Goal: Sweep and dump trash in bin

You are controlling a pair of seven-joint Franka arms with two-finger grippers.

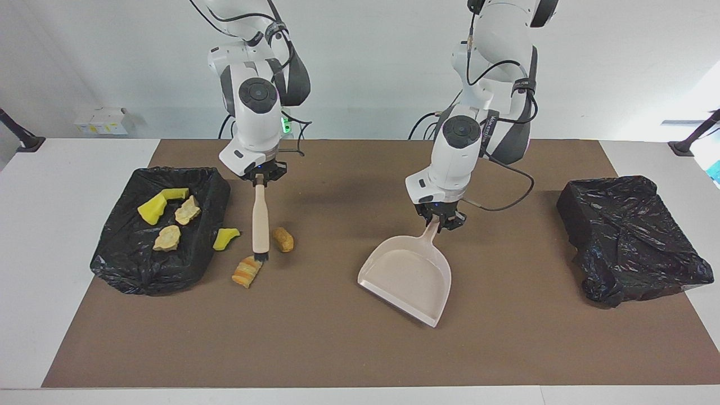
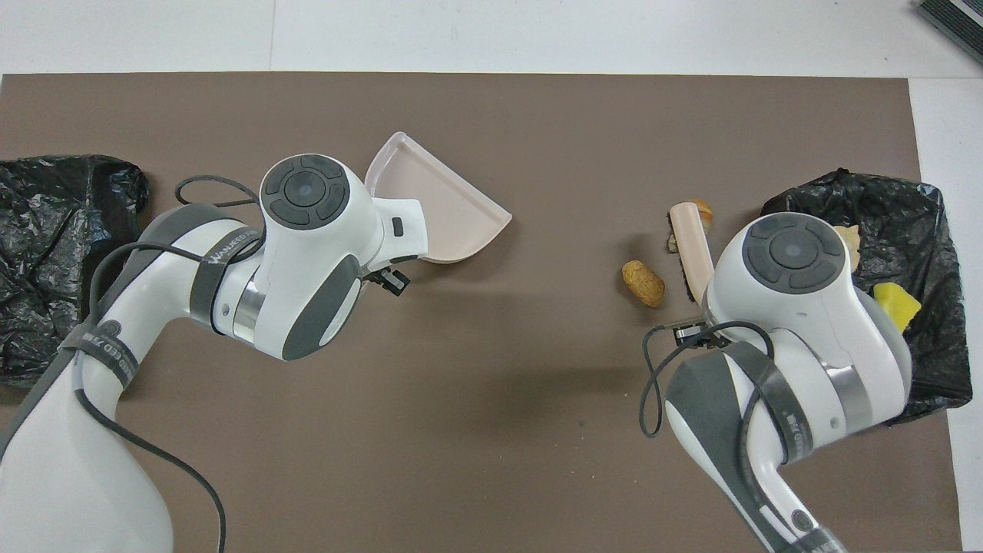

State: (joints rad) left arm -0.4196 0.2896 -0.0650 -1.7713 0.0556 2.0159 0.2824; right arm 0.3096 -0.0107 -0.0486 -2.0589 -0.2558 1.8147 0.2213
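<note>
Fig. Table [image 1: 337, 349] with brown mat, both arms engaged. From my remote station I read the scene by size. Two black-lined bins sit at the table's ends: the bin at the right arm's end [image 1: 135, 270] holds four scraps of trash [image 1: 169, 237], two yellow and two pale; the other bin [image 1: 624, 236] shows no trash inside.

The left gripper [image 1: 439, 220] is clamped on the handle of the beige dustpan [image 1: 408, 275], which I hold tilted, its open mouth turned toward the right arm's end of the table. The right gripper [image 1: 259, 175] is clamped on the brush [image 1: 260, 225], hanging bristles-down. Its tip stands between the striped bread piece [image 1: 247, 271] and the brown bread piece [image 1: 283, 239]. A yellow sponge bit [image 1: 226, 238] lies against the nearer bin's wall.

Risks, in my judgement: the dustpan is well apart from the three loose scraps, so a stroke begun now would scatter them across the mat. The brush, placed between two pieces, may push only one. A raised pan lip would let pieces slide beneath.
</note>
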